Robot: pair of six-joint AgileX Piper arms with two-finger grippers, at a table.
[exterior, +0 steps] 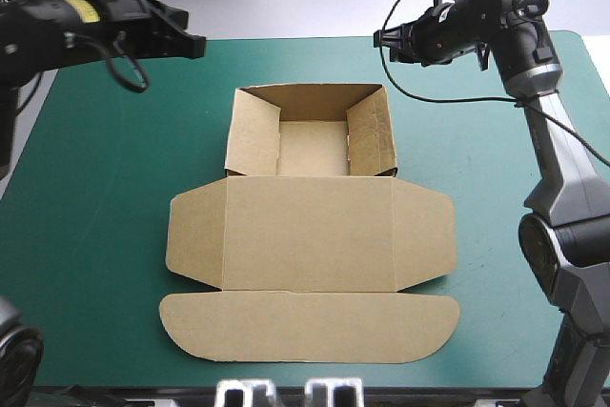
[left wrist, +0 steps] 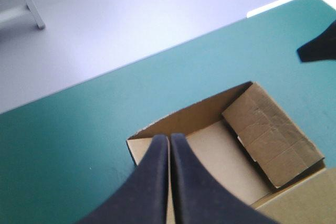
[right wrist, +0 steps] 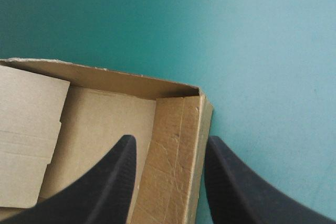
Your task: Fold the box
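**Status: box with tray up, lid flat**

High view: the box sits mid-surface on the teal-green cover. Tray walls are raised at the far end, and the lid and flaps lie flat toward the near edge. Left gripper and right gripper hang near the far edge, either side of the tray, clear of the board.

Left wrist view: black fingers pressed together, holding nothing; tray just ahead.

Right wrist view: fingers apart, the tray's side wall seen between them.
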